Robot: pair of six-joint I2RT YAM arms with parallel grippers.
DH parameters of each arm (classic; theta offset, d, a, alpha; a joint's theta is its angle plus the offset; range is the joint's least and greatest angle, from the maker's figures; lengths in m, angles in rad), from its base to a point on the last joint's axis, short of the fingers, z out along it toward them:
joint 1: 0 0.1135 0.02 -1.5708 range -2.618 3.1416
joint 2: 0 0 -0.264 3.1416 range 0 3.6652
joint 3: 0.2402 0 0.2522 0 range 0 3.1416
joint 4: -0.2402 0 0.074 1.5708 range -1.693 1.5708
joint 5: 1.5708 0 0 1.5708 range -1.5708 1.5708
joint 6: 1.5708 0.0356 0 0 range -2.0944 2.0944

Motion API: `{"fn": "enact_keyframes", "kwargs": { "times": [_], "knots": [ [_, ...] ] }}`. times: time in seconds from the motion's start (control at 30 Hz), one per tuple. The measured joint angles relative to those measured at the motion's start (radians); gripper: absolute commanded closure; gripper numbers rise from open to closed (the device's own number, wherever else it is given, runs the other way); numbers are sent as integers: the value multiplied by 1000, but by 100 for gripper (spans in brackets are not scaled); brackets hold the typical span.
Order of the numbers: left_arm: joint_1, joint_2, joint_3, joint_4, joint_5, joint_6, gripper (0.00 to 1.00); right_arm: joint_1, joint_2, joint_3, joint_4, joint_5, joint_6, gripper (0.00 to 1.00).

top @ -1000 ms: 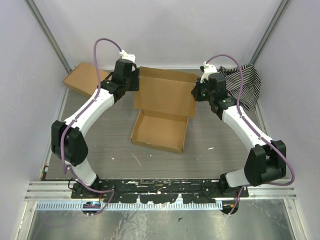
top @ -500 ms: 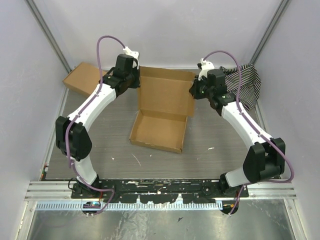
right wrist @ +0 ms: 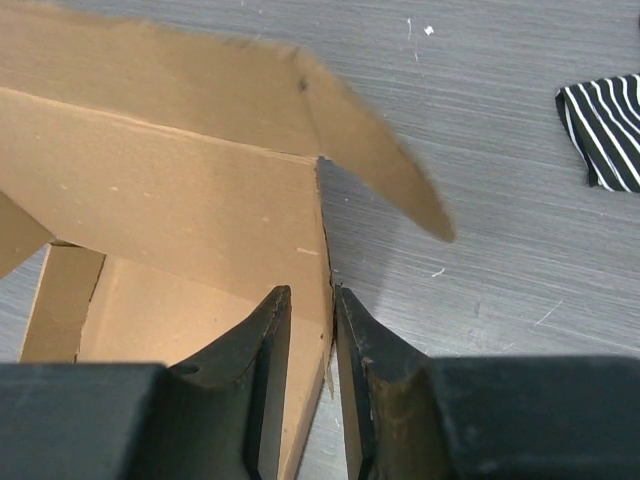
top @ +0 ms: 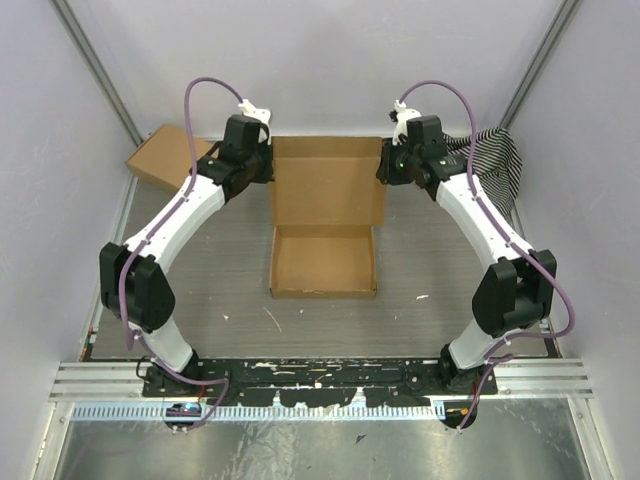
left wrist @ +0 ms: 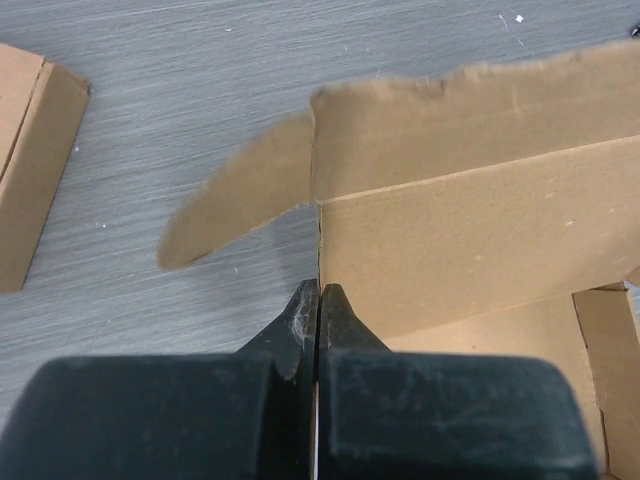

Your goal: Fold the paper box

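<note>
The paper box [top: 325,262] lies mid-table as a shallow brown tray with its lid [top: 328,190] standing up at the back. My left gripper [top: 270,172] is at the lid's left edge. In the left wrist view its jaws [left wrist: 319,290] are shut on that edge, below a rounded side flap [left wrist: 235,200]. My right gripper [top: 386,170] is at the lid's right edge. In the right wrist view its jaws [right wrist: 311,292] stand slightly apart astride that edge, and the lid's right side flap [right wrist: 375,165] sticks out beyond.
A second, fully formed brown cardboard box [top: 165,158] lies at the back left, also seen in the left wrist view [left wrist: 25,170]. A black-and-white striped cloth [top: 495,170] lies at the back right by the right arm. White walls enclose the table.
The left gripper has shut on the lid's left edge. The right gripper has opened a little around the right edge. The box has turned square to the table, with the lid more upright.
</note>
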Motion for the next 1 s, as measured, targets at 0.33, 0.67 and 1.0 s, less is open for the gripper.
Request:
{"fn": "enact_keyframes", "kwargs": {
  "times": [0.33, 0.67, 1.0],
  "knots": [
    [0, -105, -124, 59, -7, -2, 100, 0, 110, 146, -160, 1, 2, 88],
    [-2, -167, -200, 159, -2, -16, 100, 5, 139, 170, -157, 8, 65, 97],
    [2, -162, -187, 227, -10, -26, 100, 56, 138, 169, -22, 140, 89, 97]
  ]
}}
